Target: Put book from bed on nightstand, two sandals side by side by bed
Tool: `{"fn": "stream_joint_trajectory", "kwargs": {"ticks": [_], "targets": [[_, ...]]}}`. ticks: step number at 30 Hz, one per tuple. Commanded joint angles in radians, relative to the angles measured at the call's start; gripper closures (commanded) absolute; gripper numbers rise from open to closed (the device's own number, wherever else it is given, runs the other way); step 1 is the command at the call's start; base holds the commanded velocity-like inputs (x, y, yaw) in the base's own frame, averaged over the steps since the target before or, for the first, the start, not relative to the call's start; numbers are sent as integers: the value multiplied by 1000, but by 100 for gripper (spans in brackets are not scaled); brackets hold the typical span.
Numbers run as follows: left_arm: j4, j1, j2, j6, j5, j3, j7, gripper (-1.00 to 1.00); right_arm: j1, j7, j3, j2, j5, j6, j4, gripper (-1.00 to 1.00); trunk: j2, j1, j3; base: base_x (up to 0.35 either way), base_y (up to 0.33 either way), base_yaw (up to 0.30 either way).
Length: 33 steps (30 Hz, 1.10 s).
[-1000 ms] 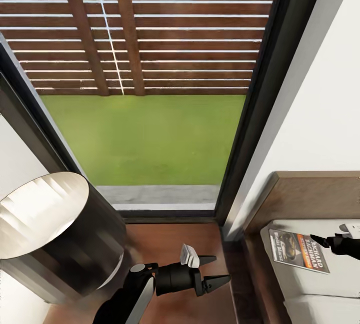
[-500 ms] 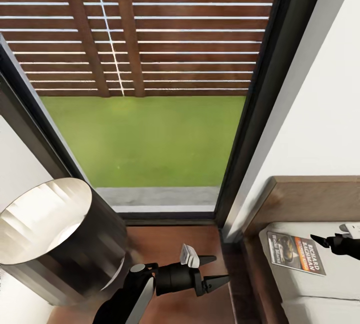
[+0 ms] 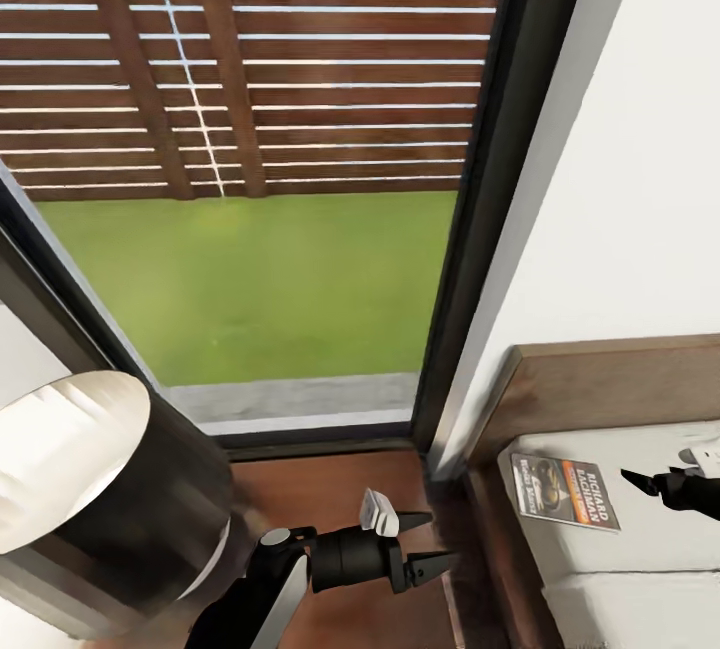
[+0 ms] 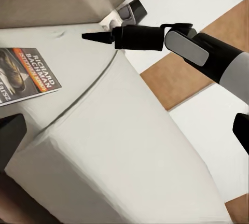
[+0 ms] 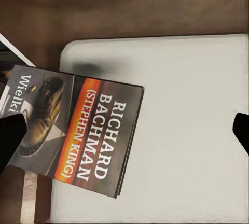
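Observation:
The book [image 3: 563, 491] lies flat on the bed's pale mattress [image 3: 650, 554], at the corner by the brown headboard [image 3: 600, 379]. Its cover [image 5: 78, 136] reads "RICHARD BACHMAN" along an orange band. My right gripper [image 3: 640, 479] hovers open over the mattress just right of the book, its fingertips [image 5: 10, 141] spread wide. My left gripper [image 3: 435, 539] is open and empty above a reddish-brown surface [image 3: 330, 489] between the lamp and the bed. The left wrist view catches the right arm [image 4: 197, 53] over the mattress [image 4: 119, 146]. The sandals are out of view.
A large dark cylindrical lamp shade [image 3: 90, 479] stands close on the left of my left arm. Straight ahead is a tall dark-framed window [image 3: 480, 189] with grass and a slatted fence outside. A white wall [image 3: 640, 179] rises behind the headboard.
The whole picture has slid left, so the camera has turned right. The book now sits a little further left of the right gripper's tip. Both grippers are still open.

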<state>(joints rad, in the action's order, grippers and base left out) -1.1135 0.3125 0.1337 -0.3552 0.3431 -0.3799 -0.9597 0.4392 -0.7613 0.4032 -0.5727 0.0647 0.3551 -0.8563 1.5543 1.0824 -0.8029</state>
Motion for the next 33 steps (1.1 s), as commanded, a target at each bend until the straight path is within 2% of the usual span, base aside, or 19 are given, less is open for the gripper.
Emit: {"fn": "stream_joint_trajectory", "kwargs": {"ticks": [1, 14, 25, 33], "targets": [[0, 0, 0, -10, 8, -1, -1, -100, 1, -7, 3, 1, 7, 5, -1, -100, 0, 0, -1, 0, 0, -111], [0, 0, 0, -10, 8, -1, -1, -100, 1, -7, 3, 1, 7, 5, -1, -100, 0, 0, 0, 13, 2, -18], [1, 0, 0, -10, 10, -1, -1, -100, 1, -7, 3, 1, 7, 5, -1, -100, 0, 0, 0, -51, 102, 0], [1, 0, 0, -10, 10, -1, -1, -100, 1, -7, 3, 1, 7, 5, -1, -100, 0, 0, 0, -268, 47, 0]]}}
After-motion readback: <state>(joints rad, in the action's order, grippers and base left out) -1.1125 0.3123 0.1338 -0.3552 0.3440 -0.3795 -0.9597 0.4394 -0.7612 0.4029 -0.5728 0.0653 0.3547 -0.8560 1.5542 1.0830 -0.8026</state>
